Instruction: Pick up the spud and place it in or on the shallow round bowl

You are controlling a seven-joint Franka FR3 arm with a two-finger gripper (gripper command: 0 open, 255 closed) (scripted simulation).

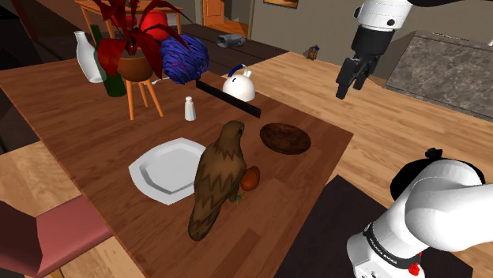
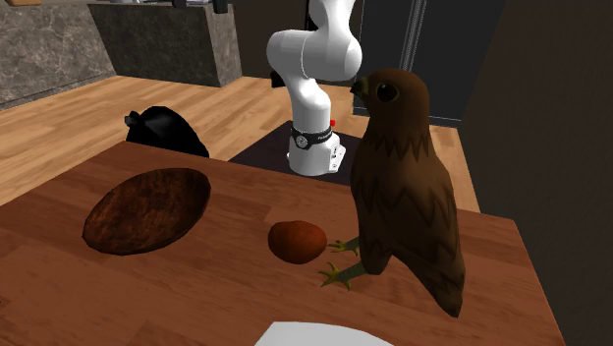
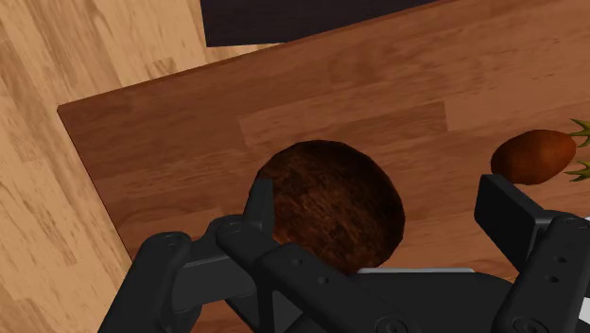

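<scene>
The spud point(image 1: 250, 179) is a small reddish-brown lump on the wooden table point(image 1: 95, 134), right against the feet of a brown hawk figure point(image 1: 221, 178). In the second exterior view the spud point(image 2: 297, 241) lies between the hawk point(image 2: 403, 187) and the dark brown shallow round bowl point(image 2: 147, 209). That bowl point(image 1: 285, 138) sits near the table's edge on the arm's side and holds nothing. My gripper point(image 1: 351, 87) hangs high above and beyond that edge, open. In the wrist view the gripper point(image 3: 383, 203) has its fingers spread over the bowl point(image 3: 336, 203), with the spud point(image 3: 534, 157) off to one side.
A white plate point(image 1: 166, 170) lies beside the hawk. Farther back stand a salt shaker point(image 1: 190, 108), a white teapot point(image 1: 238, 84), a blue yarn ball point(image 1: 183, 59), a red-leaved potted plant point(image 1: 130, 47), a green bottle and a white vase point(image 1: 88, 57). A red chair seat point(image 1: 55, 233) is at the near corner.
</scene>
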